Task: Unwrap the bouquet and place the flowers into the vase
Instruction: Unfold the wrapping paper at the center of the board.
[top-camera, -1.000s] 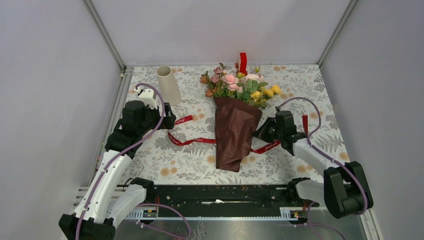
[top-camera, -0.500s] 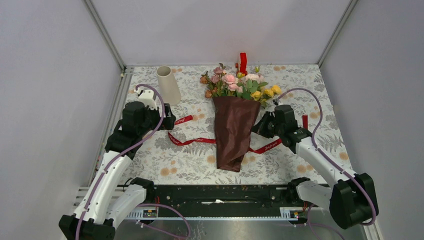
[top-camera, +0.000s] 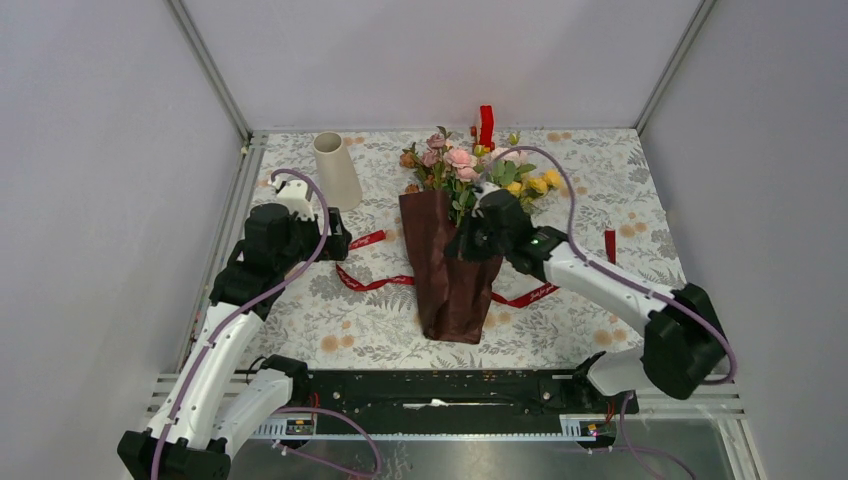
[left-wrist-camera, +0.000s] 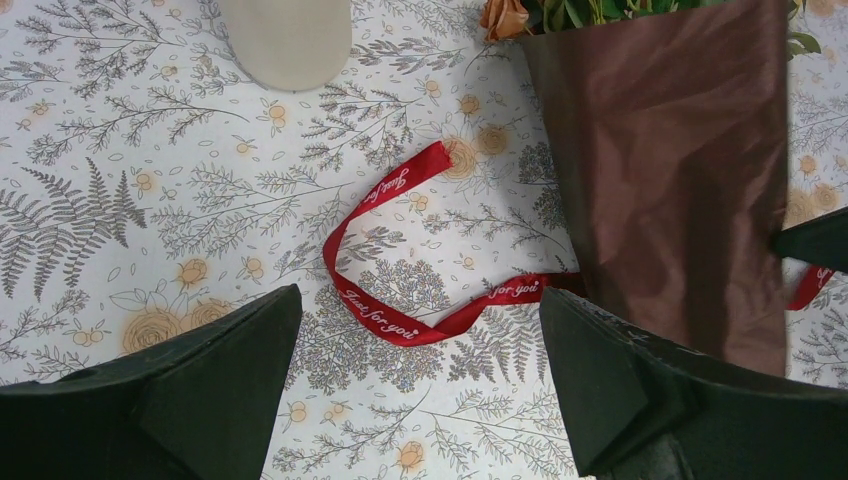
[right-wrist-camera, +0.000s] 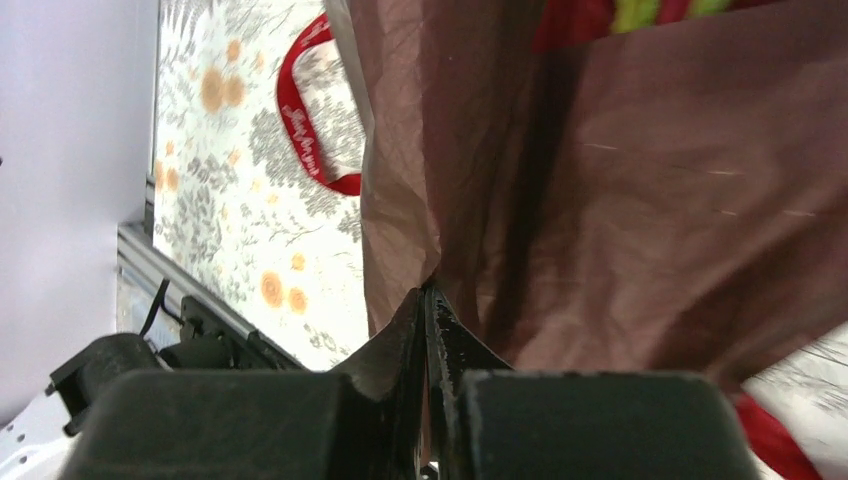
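The bouquet lies mid-table, its flowers (top-camera: 460, 165) pointing to the back and its dark red wrapping paper (top-camera: 440, 280) running toward me. My right gripper (top-camera: 463, 242) sits over the upper part of the wrap, shut on an edge of the paper (right-wrist-camera: 620, 200), which is pinched at the fingertips (right-wrist-camera: 428, 295) and lifted into a fold. The cream vase (top-camera: 336, 170) stands upright at the back left. My left gripper (top-camera: 342, 240) hovers open left of the wrap, over the tablecloth and a loose red ribbon (left-wrist-camera: 390, 320). The vase's base (left-wrist-camera: 285, 40) and the paper (left-wrist-camera: 680, 180) show ahead of it.
The red ribbon (top-camera: 375, 282) trails from under the wrap on both sides. A small red and yellow block (top-camera: 486, 125) stands at the back edge behind the flowers. A short red strip (top-camera: 610, 244) lies at the right. Metal rails border the cloth.
My right gripper has swung from the wrap's right side leftward across it, dragging the paper's right flap over. The wrap now looks slightly wider and shifted left. The left arm has stayed still.
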